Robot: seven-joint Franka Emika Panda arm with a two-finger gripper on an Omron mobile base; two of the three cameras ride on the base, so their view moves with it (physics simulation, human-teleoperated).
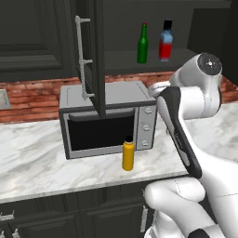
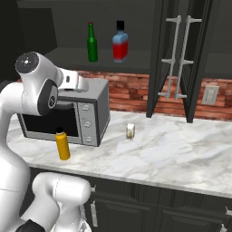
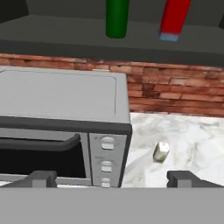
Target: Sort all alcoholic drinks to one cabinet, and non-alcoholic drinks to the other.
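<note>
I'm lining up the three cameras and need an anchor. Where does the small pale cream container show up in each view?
Left base view: I cannot find it there.
Right base view: the small pale cream container stands on the marble counter, centre, right of the toaster oven.
Hand view: lower right of centre, on the counter right of the oven's knobs.
Shared landmark: the toaster oven.

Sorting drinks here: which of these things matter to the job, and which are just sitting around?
Job:
green bottle, in the open cabinet
blue-and-red bottle, beside it
yellow-orange bottle, on the counter
small cream container, on the counter

Just there:
toaster oven
wall outlet
</note>
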